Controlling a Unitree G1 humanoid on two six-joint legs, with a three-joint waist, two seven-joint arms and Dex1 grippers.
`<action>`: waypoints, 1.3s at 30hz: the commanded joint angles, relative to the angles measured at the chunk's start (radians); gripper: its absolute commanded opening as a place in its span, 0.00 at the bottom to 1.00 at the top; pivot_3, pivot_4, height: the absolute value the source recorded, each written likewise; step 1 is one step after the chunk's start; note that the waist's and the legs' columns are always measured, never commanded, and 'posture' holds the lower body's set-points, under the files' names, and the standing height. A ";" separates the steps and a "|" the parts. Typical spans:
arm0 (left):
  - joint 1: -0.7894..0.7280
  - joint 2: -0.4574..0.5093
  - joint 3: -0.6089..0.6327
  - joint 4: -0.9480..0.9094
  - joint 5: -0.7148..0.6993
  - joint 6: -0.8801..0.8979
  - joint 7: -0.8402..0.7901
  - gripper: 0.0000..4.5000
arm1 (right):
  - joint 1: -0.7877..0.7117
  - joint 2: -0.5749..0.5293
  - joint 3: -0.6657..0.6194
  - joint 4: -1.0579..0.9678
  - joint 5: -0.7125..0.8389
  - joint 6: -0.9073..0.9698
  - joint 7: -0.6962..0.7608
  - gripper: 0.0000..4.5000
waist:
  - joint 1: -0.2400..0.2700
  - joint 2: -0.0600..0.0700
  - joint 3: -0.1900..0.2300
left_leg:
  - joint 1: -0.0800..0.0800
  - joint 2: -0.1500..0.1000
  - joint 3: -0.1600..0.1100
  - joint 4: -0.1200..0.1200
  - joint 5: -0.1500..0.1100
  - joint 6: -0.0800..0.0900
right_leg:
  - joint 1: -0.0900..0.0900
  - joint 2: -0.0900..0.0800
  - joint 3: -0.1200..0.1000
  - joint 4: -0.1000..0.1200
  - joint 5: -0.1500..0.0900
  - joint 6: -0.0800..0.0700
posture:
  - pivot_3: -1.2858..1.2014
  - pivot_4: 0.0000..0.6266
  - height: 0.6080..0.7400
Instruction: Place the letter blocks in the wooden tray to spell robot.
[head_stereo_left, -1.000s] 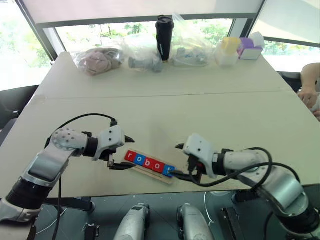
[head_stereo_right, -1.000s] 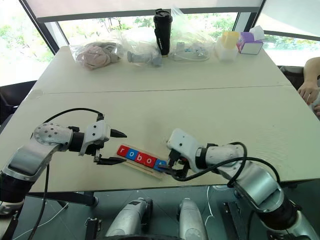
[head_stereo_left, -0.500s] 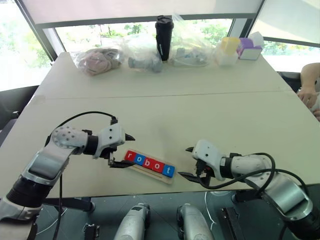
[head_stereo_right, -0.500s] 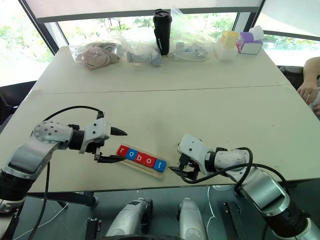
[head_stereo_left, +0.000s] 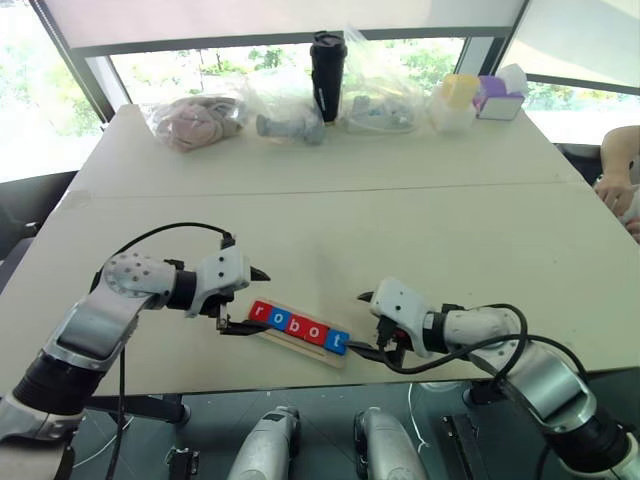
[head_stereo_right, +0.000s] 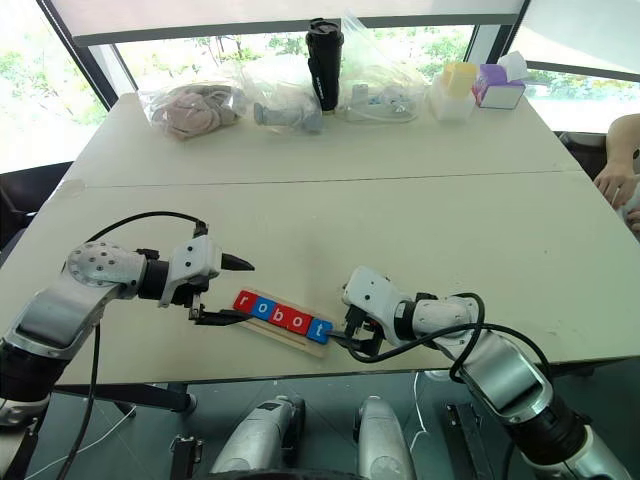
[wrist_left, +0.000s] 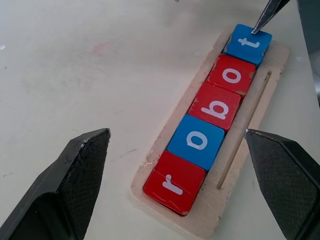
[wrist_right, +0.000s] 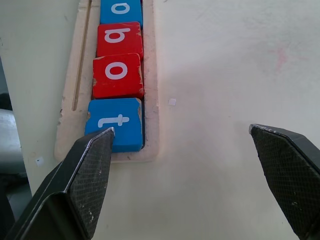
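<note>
The wooden tray (head_stereo_left: 286, 339) lies near the table's front edge, slanting down to the right. Five letter blocks sit in it in a row, spelling robot: red r (wrist_left: 174, 181), blue o (wrist_left: 196, 141), red b (wrist_left: 216, 105), red o (wrist_left: 232, 75), blue t (wrist_left: 248, 44). My left gripper (head_stereo_left: 245, 300) stands open at the r end with nothing between its fingers. At the t end my right gripper (head_stereo_left: 364, 324) is open too, and its lower finger (wrist_right: 90, 170) lies close against the corner of the t block (wrist_right: 116, 123).
Along the table's far edge stand plastic bags (head_stereo_left: 195, 120), a black tumbler (head_stereo_left: 328, 62), a yellow container (head_stereo_left: 455, 100) and a purple box (head_stereo_left: 500, 95). A person's hand (head_stereo_left: 615, 185) rests at the right edge. The tray lies close to the table's front edge (head_stereo_left: 300, 385).
My right gripper drew back to the right from the t end, then came back left to it, a little lower. The left gripper, tray and blocks have not moved.
</note>
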 joint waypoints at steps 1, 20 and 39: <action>-0.008 0.005 0.030 -0.028 -0.011 0.006 0.010 1.00 | -0.014 0.017 -0.007 -0.002 -0.006 -0.016 0.000 0.99 | 0.000 0.000 0.000 | 0.000 0.000 0.000 0.000 0.000 0.000 | 0.000 0.000 0.000 0.000 0.000 0.000 | 0.52 0.24 1.00; 0.001 0.008 0.029 -0.027 -0.014 0.001 0.008 1.00 | 0.068 -0.026 -0.080 -0.049 0.016 -0.011 0.031 0.99 | 0.000 0.000 0.000 | 0.000 0.000 0.000 0.000 0.000 0.000 | 0.000 0.000 0.000 0.000 0.000 0.000 | 0.52 0.24 1.00; 0.022 0.026 0.046 -0.028 -0.028 0.016 -0.002 1.00 | 0.082 -0.068 -0.143 -0.081 0.044 0.004 0.072 0.99 | 0.003 0.000 0.000 | 0.000 0.000 0.000 0.000 0.000 0.000 | 0.000 0.000 0.000 0.000 0.000 0.000 | 0.52 0.24 1.00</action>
